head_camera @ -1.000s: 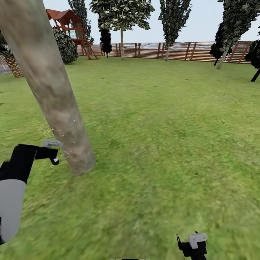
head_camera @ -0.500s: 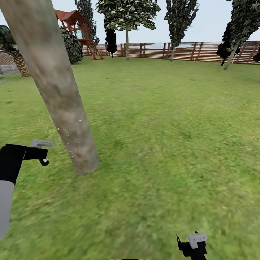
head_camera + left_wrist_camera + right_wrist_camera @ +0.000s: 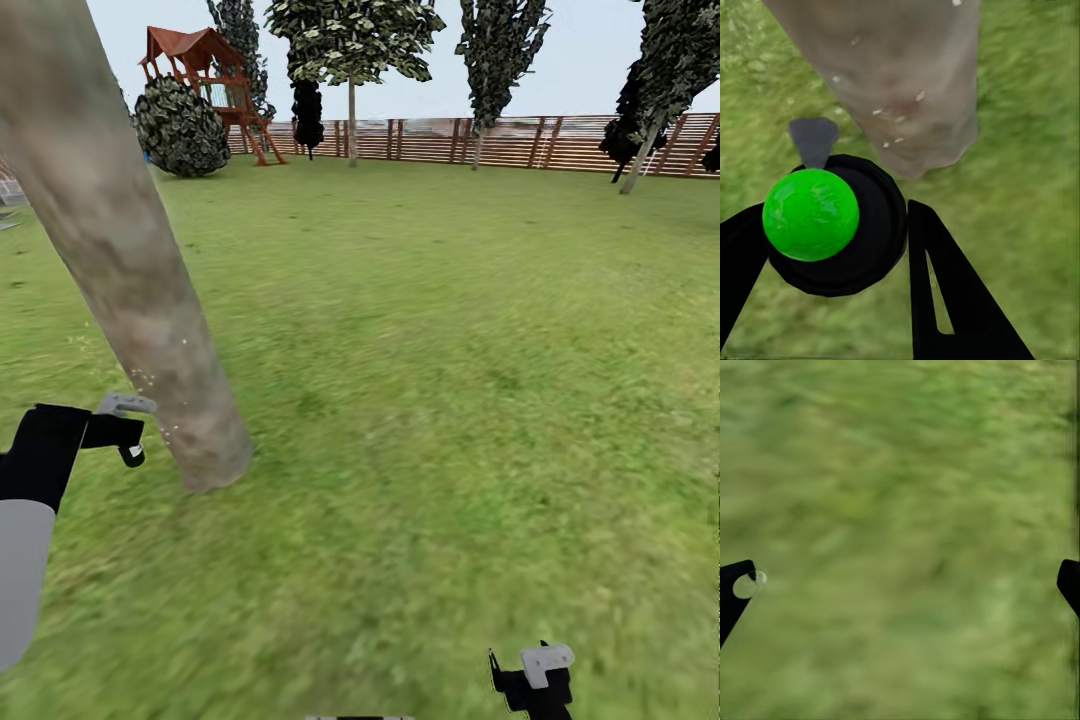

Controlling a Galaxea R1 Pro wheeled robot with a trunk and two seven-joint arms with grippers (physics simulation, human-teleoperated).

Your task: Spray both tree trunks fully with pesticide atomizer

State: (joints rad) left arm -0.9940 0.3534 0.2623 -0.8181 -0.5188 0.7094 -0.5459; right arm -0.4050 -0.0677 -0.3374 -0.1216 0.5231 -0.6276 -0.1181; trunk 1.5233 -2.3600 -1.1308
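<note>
A thick pale grey-brown tree trunk (image 3: 130, 270) leans across the left of the head view and meets the grass at its base (image 3: 215, 465). My left gripper (image 3: 128, 445) hangs just left of that base, shut on the pesticide atomizer (image 3: 810, 214), a black round body with a bright green ball cap. Its grey nozzle (image 3: 813, 140) points at the trunk (image 3: 900, 82), where pale specks of spray show. My right gripper (image 3: 532, 678) sits low at the front right, open over bare grass (image 3: 900, 510), with its fingertips (image 3: 735, 585) wide apart. Another tree (image 3: 351, 125) with a slim grey trunk stands far off by the fence.
Green lawn (image 3: 450, 350) spreads ahead and to the right. A brown slatted fence (image 3: 500, 140) rings the far side. A red-roofed play tower (image 3: 205, 75) and a round dark bush (image 3: 182, 128) stand at the far left, and dark narrow trees (image 3: 495, 50) line the fence.
The head view has swung, so the trunk and backdrop shifted. The left gripper, still holding the atomizer, drew away from the trunk's base and came back close to it. The right gripper has not moved.
</note>
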